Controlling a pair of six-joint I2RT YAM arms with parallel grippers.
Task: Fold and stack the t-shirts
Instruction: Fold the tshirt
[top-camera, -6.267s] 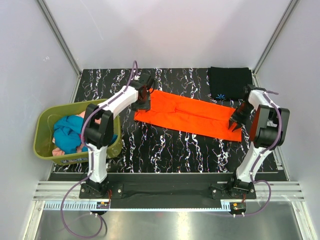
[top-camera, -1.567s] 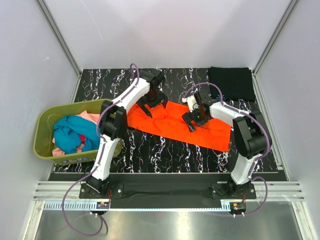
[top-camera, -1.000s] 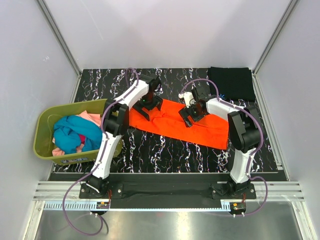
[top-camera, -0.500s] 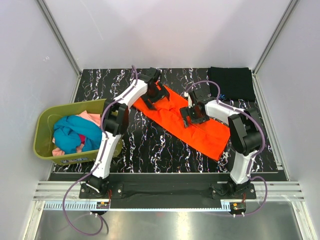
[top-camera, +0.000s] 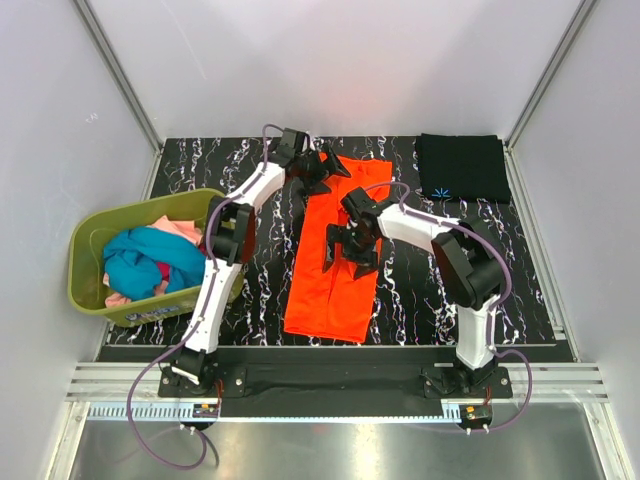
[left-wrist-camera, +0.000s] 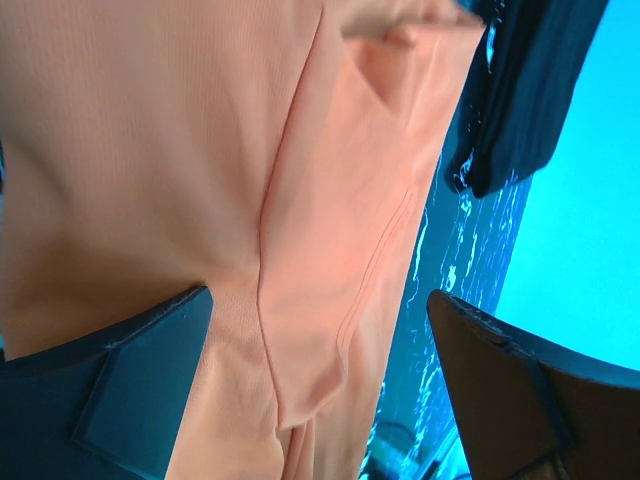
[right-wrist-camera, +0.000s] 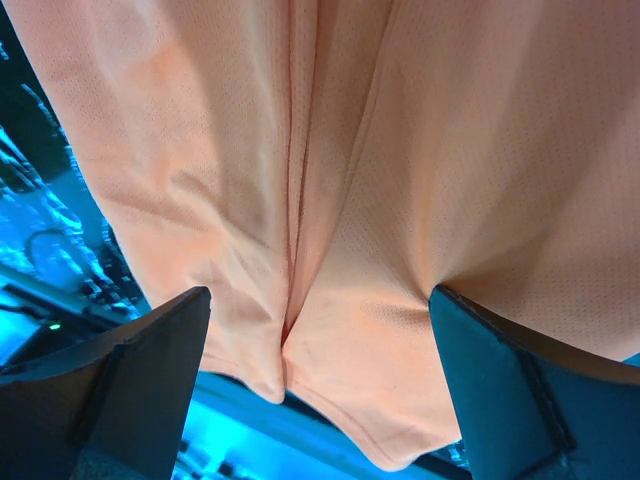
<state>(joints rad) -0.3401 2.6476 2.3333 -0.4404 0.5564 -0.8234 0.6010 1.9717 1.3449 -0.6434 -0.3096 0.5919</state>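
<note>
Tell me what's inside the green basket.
A crumpled teal shirt fills most of the basket, with pink cloth at its far edge and a bit of red. Anything beneath that pile is covered.

The top camera looks down from the near side over the whole table (top-camera: 200, 165). Each wrist camera peers past its own fingers (left-wrist-camera: 130, 390), close over the orange shirt (top-camera: 330, 300) (all three views share it).

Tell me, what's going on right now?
Left hand open, right hand open, both over orange shirt. Shirt a long strip, not stacked. Nothing blocking.
</note>
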